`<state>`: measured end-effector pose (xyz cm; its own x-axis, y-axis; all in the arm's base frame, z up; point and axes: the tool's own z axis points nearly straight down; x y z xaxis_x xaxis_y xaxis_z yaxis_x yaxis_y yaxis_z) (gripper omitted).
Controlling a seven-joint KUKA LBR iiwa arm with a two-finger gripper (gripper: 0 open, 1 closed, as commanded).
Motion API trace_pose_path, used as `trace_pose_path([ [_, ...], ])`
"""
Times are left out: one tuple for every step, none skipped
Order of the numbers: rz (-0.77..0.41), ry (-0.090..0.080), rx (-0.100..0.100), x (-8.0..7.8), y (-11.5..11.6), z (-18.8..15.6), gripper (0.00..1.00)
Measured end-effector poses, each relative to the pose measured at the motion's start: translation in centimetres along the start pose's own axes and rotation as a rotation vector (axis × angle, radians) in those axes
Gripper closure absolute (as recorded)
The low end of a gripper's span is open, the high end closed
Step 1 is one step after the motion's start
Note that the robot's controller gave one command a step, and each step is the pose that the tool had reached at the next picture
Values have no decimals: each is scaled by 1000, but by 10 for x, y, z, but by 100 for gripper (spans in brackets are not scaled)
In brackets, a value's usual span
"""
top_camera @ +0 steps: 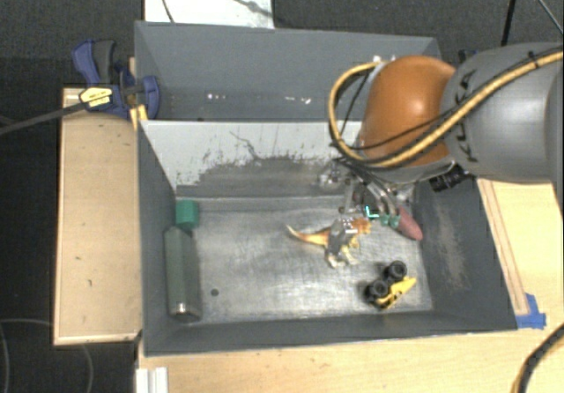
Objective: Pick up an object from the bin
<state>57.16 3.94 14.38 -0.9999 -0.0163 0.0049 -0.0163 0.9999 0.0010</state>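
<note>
the pincer (342,246) is low on the floor of the bin (256,281), right of middle, against a small curved orange toy (308,234) whose thin end pokes out toward the view's left. from here i can't tell how wide it stands or whether it has the toy. my worry is that the toy is thin and bent, so it could twist free or just skid along the metal. a pink piece (411,226) just beside the wrist could get nudged, and so could the yellow-and-black toy car (390,285) nearby.
</note>
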Motion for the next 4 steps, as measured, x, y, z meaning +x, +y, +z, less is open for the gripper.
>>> trace_pose_path([
  [1, -8, 0, -2, 0, -4, 0],
  [-77, -5, 1, 8, -36, 71, 100],
  [-76, -5, 0, 8, -36, 71, 100],
  [-33, -7, 0, -11, -55, -19, 100],
])
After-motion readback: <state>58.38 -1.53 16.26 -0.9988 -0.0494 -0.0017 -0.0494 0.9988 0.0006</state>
